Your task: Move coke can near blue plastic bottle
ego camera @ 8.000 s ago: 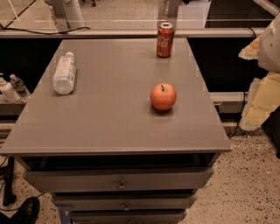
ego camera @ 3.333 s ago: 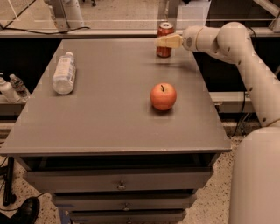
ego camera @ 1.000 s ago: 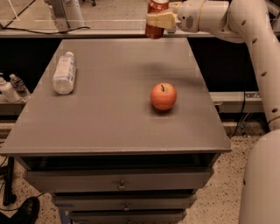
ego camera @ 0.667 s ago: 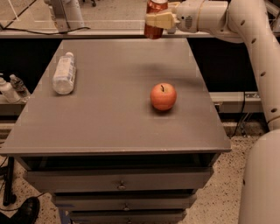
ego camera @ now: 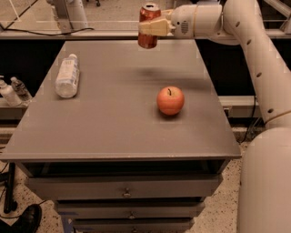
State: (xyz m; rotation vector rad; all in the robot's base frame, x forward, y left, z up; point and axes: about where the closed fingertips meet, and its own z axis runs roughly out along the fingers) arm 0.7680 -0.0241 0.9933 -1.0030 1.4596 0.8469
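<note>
**Can in the air, carry it to the bottle**

Camera view: gripper (ego camera: 149, 28) at the table's (ego camera: 113, 132) 12 o'clock, pinching the coke can (ego camera: 148, 12) upright, clear of the top. Blue plastic bottle (ego camera: 67, 75) lies at 10 o'clock, well apart. Apple (ego camera: 170, 100) at 3 o'clock, off the path. Grip depth probably fine, hard to confirm. Carry level toward 10, set down just beside the bottle, no nudge: it may roll.
</note>
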